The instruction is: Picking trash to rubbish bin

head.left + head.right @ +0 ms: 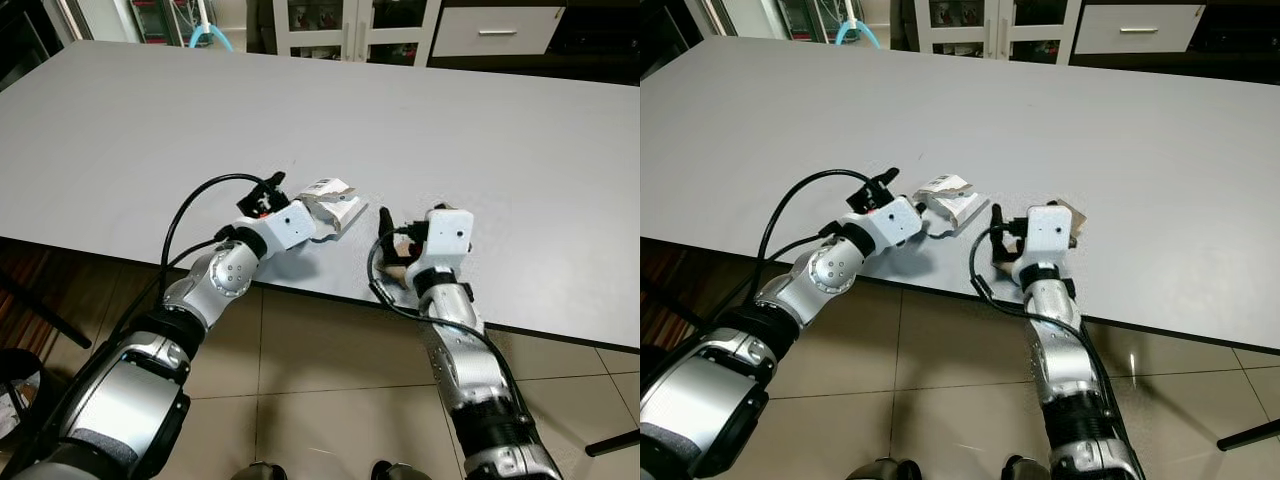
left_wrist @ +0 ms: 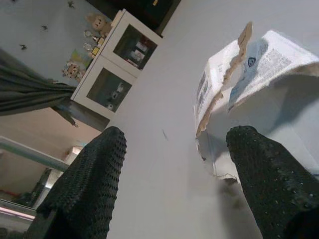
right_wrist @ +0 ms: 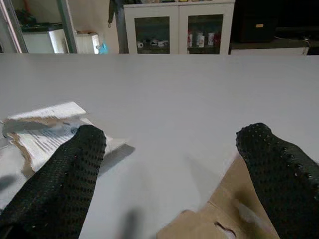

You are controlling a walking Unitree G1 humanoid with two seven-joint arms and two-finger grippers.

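Two bits of trash lie near the front edge of the table (image 1: 150, 120), and each of my grippers is at one of them. My left gripper (image 2: 174, 184) is spread wide and holds nothing; the torn white carton (image 1: 330, 203) sits just ahead of it, one finger (image 2: 264, 174) against its near side and the other finger (image 2: 89, 184) out over bare tabletop. The carton therefore lies off to one side of the gap, not between the fingers, with its long axis running roughly across my reach. I judge I must shift the left gripper sideways toward the carton before closing.

My right gripper (image 3: 169, 174) is also wide open and empty. The brown cardboard scrap (image 3: 224, 214) lies low at the table edge, partly under one finger (image 3: 279, 164). The left arm is nearer the carton, the right nearer the scrap.
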